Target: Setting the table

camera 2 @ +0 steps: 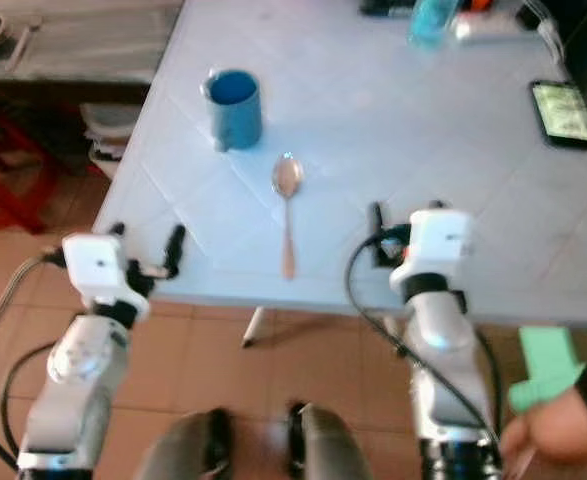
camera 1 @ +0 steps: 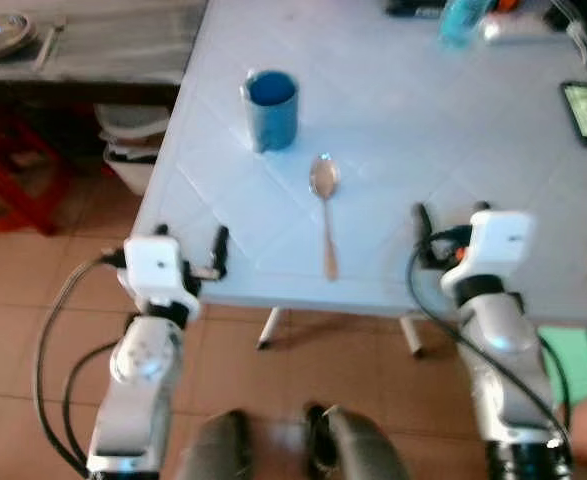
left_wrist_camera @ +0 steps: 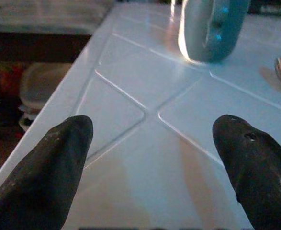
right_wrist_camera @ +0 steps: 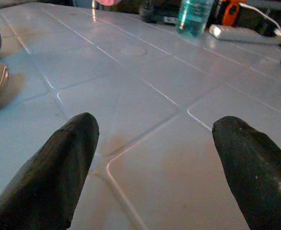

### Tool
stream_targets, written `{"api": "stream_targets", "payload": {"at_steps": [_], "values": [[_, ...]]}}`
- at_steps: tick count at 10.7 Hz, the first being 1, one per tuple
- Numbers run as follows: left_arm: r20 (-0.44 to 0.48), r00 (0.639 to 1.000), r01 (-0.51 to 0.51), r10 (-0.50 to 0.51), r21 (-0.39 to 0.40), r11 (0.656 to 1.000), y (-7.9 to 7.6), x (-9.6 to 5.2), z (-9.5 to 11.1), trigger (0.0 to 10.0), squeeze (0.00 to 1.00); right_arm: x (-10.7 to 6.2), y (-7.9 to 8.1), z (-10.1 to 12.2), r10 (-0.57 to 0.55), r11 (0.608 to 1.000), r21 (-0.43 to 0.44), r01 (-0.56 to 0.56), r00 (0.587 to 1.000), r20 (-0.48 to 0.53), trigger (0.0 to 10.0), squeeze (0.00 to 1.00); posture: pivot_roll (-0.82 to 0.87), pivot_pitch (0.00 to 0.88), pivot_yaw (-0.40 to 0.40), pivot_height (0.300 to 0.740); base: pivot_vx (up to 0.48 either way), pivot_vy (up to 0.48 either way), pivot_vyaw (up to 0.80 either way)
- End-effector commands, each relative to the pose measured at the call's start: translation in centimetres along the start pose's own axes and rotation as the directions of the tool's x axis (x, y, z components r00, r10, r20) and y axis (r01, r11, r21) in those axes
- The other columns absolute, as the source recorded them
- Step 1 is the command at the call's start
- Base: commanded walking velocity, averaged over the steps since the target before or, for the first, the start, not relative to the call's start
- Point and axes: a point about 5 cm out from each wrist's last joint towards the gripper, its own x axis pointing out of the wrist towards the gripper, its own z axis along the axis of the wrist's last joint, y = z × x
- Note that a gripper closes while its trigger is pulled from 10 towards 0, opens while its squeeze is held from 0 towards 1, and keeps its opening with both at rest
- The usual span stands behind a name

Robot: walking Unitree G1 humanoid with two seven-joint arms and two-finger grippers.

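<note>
- Far left we see a dark side bench (camera 1: 93,50) with a plate (camera 1: 1,35) on it, and white tubs (camera 1: 133,140) stacked below it on the tiled floor (camera 1: 33,280).
- Our left end effector (camera 1: 195,255) sits at the near left corner of the white surface (camera 1: 393,150), fingers spread apart and holding nothing; in the left wrist view both black fingertips (left_wrist_camera: 59,158) hang over the bare, grooved top.
- A blue mug (camera 1: 272,108) stands upright on the surface, ahead of the left end effector and well apart from it.
- A metal spoon (camera 1: 325,210) lies flat just right of the mug, bowl toward the mug, handle pointing to the near edge. It touches neither the mug nor any finger.
- Our right end effector (camera 1: 451,225) rests over the near edge right of the spoon, fingers released and wide, nothing between them; the right wrist view shows the spoon's bowl at the frame edge.
- At the far side we see a blue-green bottle (right_wrist_camera: 194,17), a white power strip (right_wrist_camera: 236,33) with a cable, and something orange, too blurred to name.
- A phone (camera 2: 563,112) with its screen lit lies near the right edge.
- Bottom right, a person's hand (camera 2: 558,440) is beside something green (camera 2: 545,365).
</note>
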Motion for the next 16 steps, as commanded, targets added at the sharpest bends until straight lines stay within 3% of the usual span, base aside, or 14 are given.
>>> {"api": "stream_targets", "payload": {"at_steps": [1, 3, 4, 6, 10, 15, 16], "values": [[-0.021, 1.000, -0.007, 0.008, 0.011, 1.000, 0.1, -0.4, -0.3, 10.0, 0.00, -0.1, 0.1, -0.1, -0.001, 1.000, 0.014, 0.001, 1.000, -0.004, 10.0, 0.00, -0.02, 0.242, 0.017, 0.740, 0.000, 0.000, 0.80], [-0.016, 1.000, -0.009, 0.010, 0.015, 1.000, 0.4, -0.4, -0.1, 10.0, 0.00, 0.0, 0.1, 0.4, 0.001, 1.000, 0.006, -0.001, 1.000, 0.029, 10.0, 0.00, -0.01, 0.240, 0.020, 0.740, 0.000, 0.000, 0.40], [-0.010, 1.000, -0.018, 0.018, 0.014, 1.000, 0.6, -0.2, 0.1, 10.0, 0.00, 0.3, 0.6, 1.3, 0.040, 0.998, -0.048, -0.036, 0.996, 0.080, 10.0, 0.00, -0.01, 0.252, 0.019, 0.740, 0.000, 0.000, 0.00], [0.000, 1.000, -0.030, 0.030, 0.011, 0.999, 0.6, 0.1, 0.3, 10.0, 0.00, 1.0, 1.3, 1.8, 0.067, 0.997, -0.048, -0.062, 0.993, 0.099, 10.0, 0.00, -0.02, 0.245, 0.018, 0.740, 0.000, 0.000, 0.00], [-0.001, 1.000, -0.017, 0.017, 0.004, 1.000, 0.3, 0.1, 0.2, 10.0, 0.00, 2.2, 3.4, 0.5, 0.142, 0.990, 0.025, -0.142, 0.990, -0.023, 10.0, 0.00, -0.02, 0.257, 0.021, 0.740, 0.000, 0.000, 0.00], [-0.004, 1.000, 0.006, -0.006, -0.005, 1.000, 0.1, 0.2, 0.2, 10.0, 0.00, 1.4, 4.9, -0.5, 0.157, 0.985, 0.099, -0.140, 0.968, -0.196, 10.0, 0.00, -0.03, 0.266, 0.021, 0.740, 0.000, 0.000, 0.00], [-0.005, 1.000, 0.009, -0.009, -0.009, 1.000, 0.0, 0.3, 0.2, 10.0, 0.00, 1.5, 4.9, -0.4, 0.155, 0.985, 0.106, -0.135, 0.966, -0.206, 2.6, 0.00, -0.03, 0.265, 0.021, 0.740, 0.000, 0.000, 0.00]]}}
